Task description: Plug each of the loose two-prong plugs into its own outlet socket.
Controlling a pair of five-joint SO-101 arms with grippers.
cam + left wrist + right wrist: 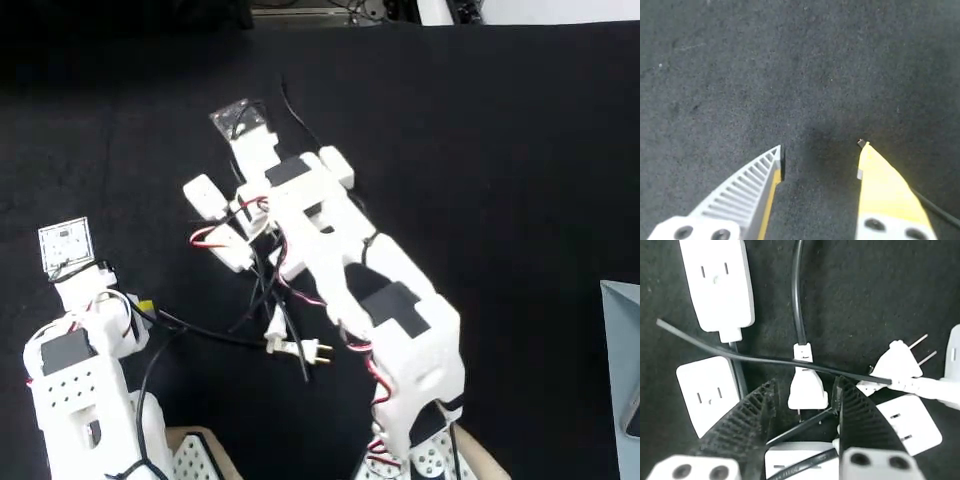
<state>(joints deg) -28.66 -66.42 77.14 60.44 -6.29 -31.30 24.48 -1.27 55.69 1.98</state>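
Right gripper jaws spread astride white two-prong plug. Plug likely light, rigid, slick; pinch body flanks. Left gripper spread, empty.

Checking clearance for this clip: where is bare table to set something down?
Bare cloth spans from the right arm to the grey object at the table's edge; another patch lies beyond the left arm. Crowded: outlets, cords and plugs around the right gripper.
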